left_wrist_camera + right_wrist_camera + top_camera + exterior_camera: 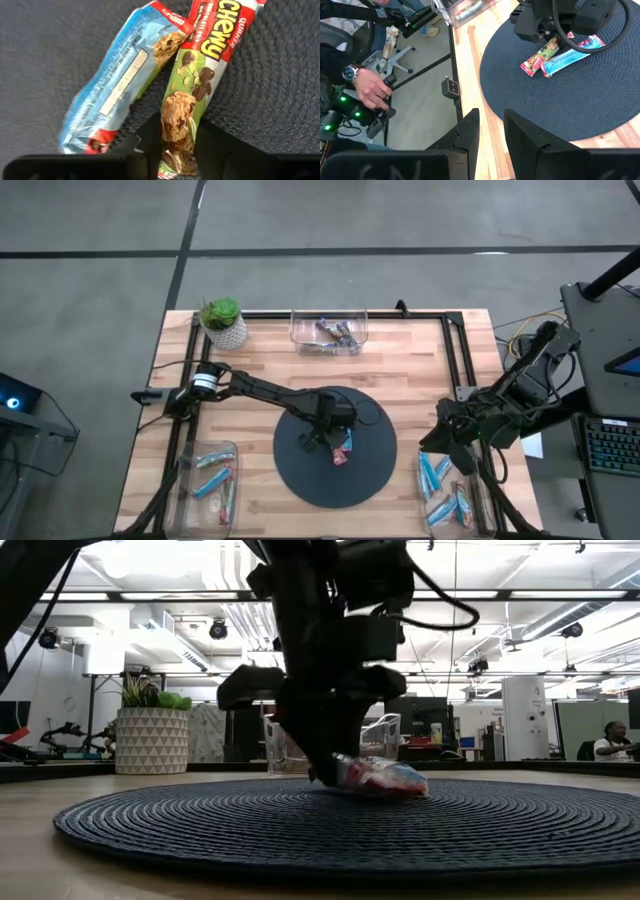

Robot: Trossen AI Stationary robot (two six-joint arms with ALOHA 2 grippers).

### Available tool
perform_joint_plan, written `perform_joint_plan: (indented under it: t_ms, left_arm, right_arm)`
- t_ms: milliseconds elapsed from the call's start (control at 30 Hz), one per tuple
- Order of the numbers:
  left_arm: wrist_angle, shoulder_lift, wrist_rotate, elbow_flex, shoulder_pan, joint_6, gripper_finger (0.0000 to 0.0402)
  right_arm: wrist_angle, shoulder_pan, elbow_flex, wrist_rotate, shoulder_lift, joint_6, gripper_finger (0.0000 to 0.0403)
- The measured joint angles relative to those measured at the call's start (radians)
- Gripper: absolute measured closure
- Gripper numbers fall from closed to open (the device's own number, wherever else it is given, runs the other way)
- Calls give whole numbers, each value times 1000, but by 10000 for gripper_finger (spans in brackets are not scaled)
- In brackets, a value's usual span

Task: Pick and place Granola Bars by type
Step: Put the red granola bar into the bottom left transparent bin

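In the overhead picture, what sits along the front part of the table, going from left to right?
Clear bin of bars → dark round mat with the left end effector closing on a green bar → right end effector → blue bars at the right edge.

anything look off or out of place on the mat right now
Nothing looks damaged or spilled. Two bars are left on the round mat, lying in a V: one end of the blue bar touches the green bar's edge. The left end effector is closed on the green bar, so lifting it might nudge the blue one.
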Motion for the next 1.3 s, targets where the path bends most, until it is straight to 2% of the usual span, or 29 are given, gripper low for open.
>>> perform_joint_plan:
  t_ms: [300, 567, 700, 800, 1100, 1300]
  left_arm:
    - [-58, -2, -10, 107, -4, -47, 340]
    - [-257, -9, -66, 265, -18, -125, 341]
    - [-386, -9, -150, 357, -43, -248, 341]
    - [-483, -9, -170, 428, -68, -347, 341]
    - [-793, -10, -166, 623, -167, -751, 342]
    - [-807, -50, -105, 641, -235, -1010, 343]
  right_arm:
    - [0, 0, 0, 0, 0, -7, 329]
    - [0, 0, 0, -1, 0, -23, 327]
    - [0, 0, 0, -2, 0, -42, 323]
    - [0, 0, 0, -2, 0, -67, 325]
    - [0, 0, 0, -3, 0, -132, 332]
    - [1, 0, 0, -3, 0, -166, 325]
